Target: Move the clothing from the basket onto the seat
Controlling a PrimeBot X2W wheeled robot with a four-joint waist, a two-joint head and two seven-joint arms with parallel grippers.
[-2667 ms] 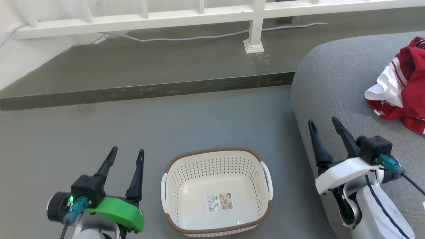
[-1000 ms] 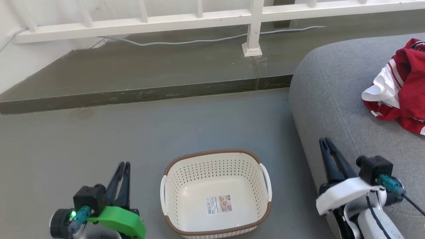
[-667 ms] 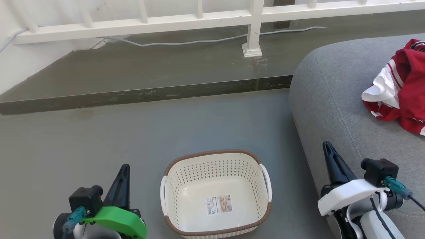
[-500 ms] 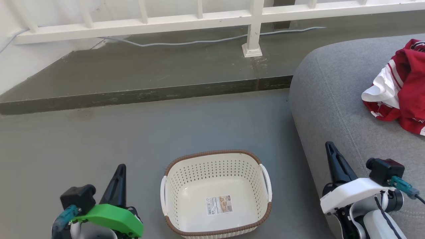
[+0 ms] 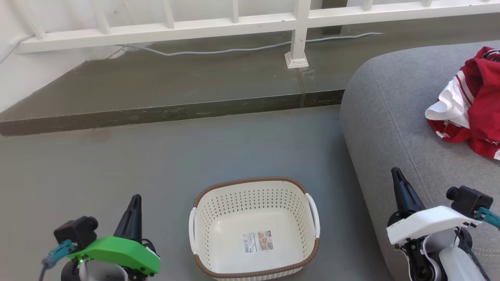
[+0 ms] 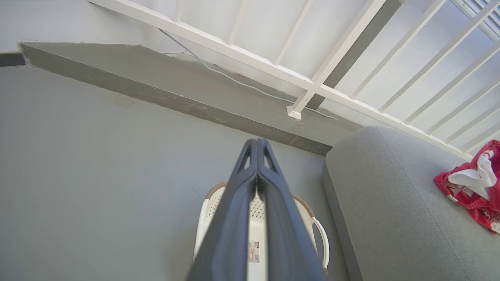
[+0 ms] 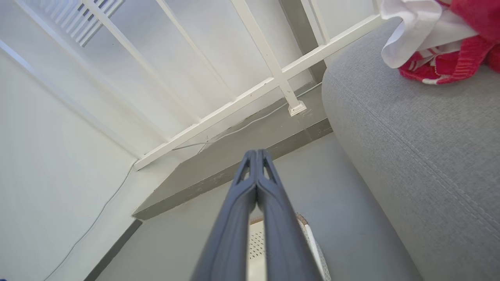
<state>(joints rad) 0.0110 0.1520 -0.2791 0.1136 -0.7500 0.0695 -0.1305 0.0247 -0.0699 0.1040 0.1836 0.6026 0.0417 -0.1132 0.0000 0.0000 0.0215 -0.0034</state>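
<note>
The cream perforated basket (image 5: 203,234) stands on the floor at the bottom middle, with just a paper label on its bottom. The red and white clothing (image 5: 474,109) lies bunched on the grey seat (image 5: 394,117) at the right edge. My left gripper (image 5: 136,199) is at the lower left beside the basket, shut with nothing in it. My right gripper (image 5: 395,172) is at the lower right over the seat's front edge, also shut and holding nothing. In the left wrist view the shut left gripper (image 6: 258,143) points over the basket (image 6: 205,218). The right wrist view has the shut right gripper (image 7: 256,154) and the clothing (image 7: 437,43).
A raised dark concrete step (image 5: 156,101) crosses the floor behind the basket. A white railing (image 5: 242,23) with a post (image 5: 297,47) stands on it, and a grey cable (image 5: 218,50) runs along its base. Grey floor (image 5: 195,148) lies between step and basket.
Both grippers closed from open to fully shut and have drawn back toward the bottom of the head view. The basket and the clothing have stayed in place.
</note>
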